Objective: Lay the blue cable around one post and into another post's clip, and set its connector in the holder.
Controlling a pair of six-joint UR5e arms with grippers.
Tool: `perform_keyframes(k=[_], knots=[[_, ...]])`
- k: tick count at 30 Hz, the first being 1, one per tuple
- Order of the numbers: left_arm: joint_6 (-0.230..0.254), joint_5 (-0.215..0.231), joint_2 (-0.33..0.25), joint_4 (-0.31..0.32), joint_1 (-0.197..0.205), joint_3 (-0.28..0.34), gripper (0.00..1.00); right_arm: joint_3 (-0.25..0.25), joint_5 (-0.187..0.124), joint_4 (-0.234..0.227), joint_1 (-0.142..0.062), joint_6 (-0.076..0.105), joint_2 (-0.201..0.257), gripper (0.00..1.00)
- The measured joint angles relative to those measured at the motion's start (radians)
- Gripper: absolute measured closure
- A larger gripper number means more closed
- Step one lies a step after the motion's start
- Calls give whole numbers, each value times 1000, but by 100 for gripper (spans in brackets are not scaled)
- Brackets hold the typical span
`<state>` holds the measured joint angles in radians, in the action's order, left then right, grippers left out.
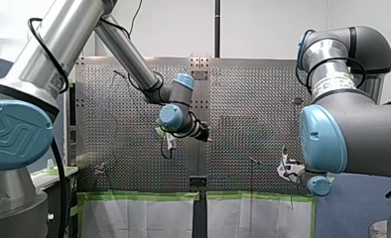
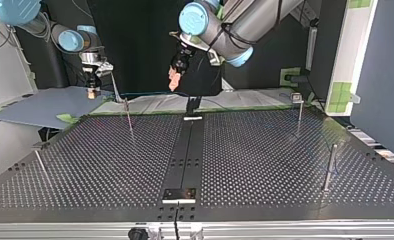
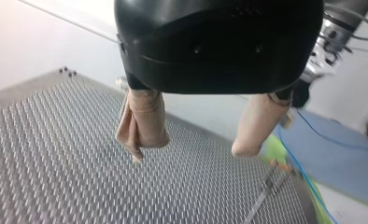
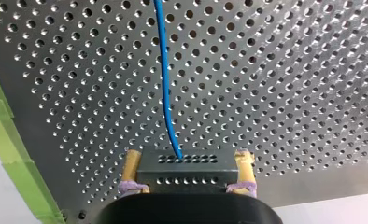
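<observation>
In the right wrist view my right gripper [image 4: 189,158] is shut on a dark, perforated connector block [image 4: 182,170], yellow pads at both its sides. The blue cable [image 4: 166,84] leaves the block and runs ahead over the perforated table. In the top view this gripper [image 2: 91,92] hangs at the far left, beyond the table's back edge. My left gripper [image 3: 194,149] stands open, nothing between its beige pads; it hovers high near the table's back middle [image 2: 174,80]. A thin post [image 3: 266,191] and a stretch of blue cable [image 3: 313,135] lie ahead of it.
Thin metal posts stand on the table in the top view: one at the back left [image 2: 128,115], one at the back right [image 2: 299,112], one at the right [image 2: 330,165], one at the left [image 2: 40,162]. A black rail [image 2: 185,150] with a bracket [image 2: 180,194] runs down the middle.
</observation>
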<state>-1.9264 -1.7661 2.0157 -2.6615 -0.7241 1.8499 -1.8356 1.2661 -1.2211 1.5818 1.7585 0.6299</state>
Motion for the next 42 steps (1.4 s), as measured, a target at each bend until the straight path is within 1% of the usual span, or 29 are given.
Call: perform_keyframes(k=[6,12,14,19,21,23,27,30,34,36,38,42], knots=[[-35,1,66,66,-66,-64,0,0,0,25,1,-11,0,98],[-55,-11,129,129,-129,-94,0,0,2,52,3,-31,0,98],[-55,-20,148,148,-148,-96,0,0,3,57,3,-36,0,98],[-41,-66,205,205,-205,-99,0,0,5,64,3,-40,0,98],[-36,-73,229,229,-223,-101,0,0,4,68,3,-41,0,98],[-33,-72,249,248,-225,-105,0,0,2,72,3,-44,0,98],[-17,-78,289,288,-212,-129,0,0,0,83,4,-55,0,98],[-1,-85,317,317,-205,-155,0,0,-6,92,4,-67,0,98],[24,-98,355,354,-195,-192,0,0,-21,115,4,-87,0,98],[35,-101,378,372,-191,-215,0,0,-26,120,4,-94,0,98],[42,-101,398,373,-188,-235,0,0,-31,122,3,-97,0,98],[47,-99,440,365,-184,-277,0,0,-41,118,3,-98,0,98]])
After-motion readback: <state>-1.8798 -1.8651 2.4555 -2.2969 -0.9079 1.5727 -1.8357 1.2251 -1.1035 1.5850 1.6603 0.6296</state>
